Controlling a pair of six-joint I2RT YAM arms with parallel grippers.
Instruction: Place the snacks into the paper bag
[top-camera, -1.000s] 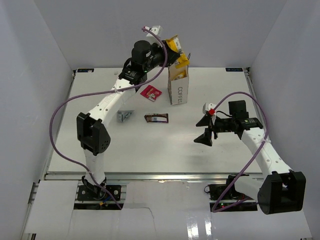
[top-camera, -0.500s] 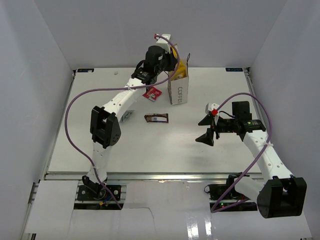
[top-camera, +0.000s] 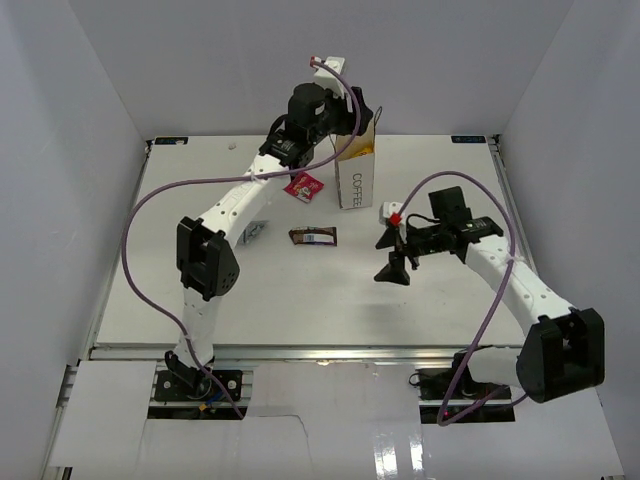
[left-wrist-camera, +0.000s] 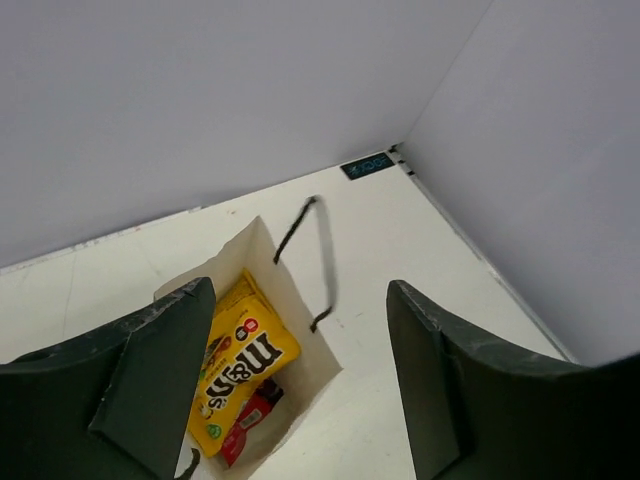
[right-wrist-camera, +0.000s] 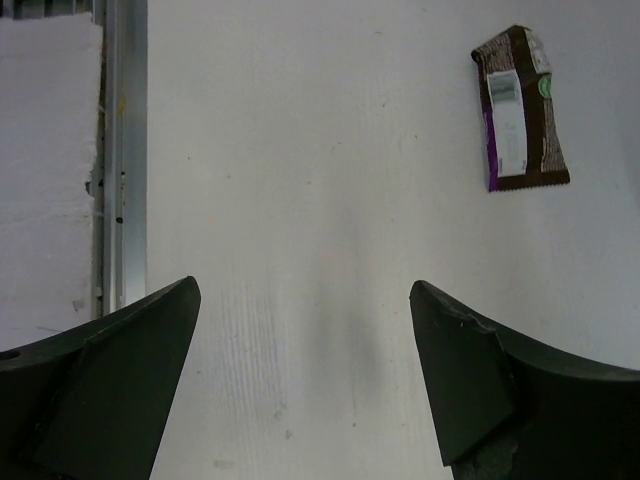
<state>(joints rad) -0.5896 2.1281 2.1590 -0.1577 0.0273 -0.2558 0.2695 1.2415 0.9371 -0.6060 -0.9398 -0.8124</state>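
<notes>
Right wrist view: the open, empty right gripper (right-wrist-camera: 302, 300) faces the dark brown bar (right-wrist-camera: 520, 110), lengthwise ahead, toward the desk's (right-wrist-camera: 300, 150) left side.

2 white arms (top-camera: 235, 197) w/ black joints (top-camera: 206, 270), purple cables (top-camera: 123, 250)

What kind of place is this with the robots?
Probably a robot test booth in a lab: plain white walls box in a table, and two robot arms are bolted at its edge.
</notes>
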